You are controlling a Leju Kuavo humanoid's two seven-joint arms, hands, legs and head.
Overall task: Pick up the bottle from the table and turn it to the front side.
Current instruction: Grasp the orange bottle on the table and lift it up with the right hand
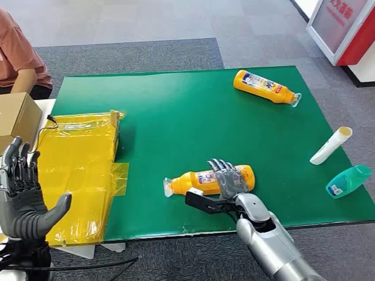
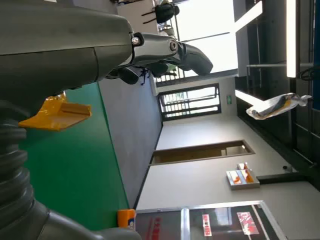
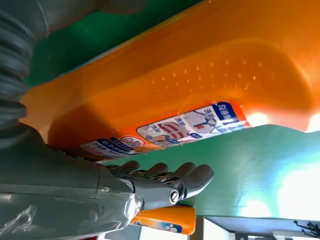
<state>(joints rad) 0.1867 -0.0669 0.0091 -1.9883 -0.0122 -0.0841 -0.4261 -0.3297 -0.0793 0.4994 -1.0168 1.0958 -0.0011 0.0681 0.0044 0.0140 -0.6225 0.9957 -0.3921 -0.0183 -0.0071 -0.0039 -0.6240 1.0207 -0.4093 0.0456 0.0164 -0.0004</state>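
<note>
Bottles (image 1: 208, 181): two orange, right hand (image 1: 229, 182) over one.

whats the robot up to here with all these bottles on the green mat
The robot's right hand reaches over the nearer orange bottle, which lies on its side on the green mat; whether it is gripped yet is unclear. The left hand is raised, open, near the yellow plastic sheet. A second orange bottle, a white tube and a teal bottle lie apart on the mat. A person sits at the far corner.
</note>
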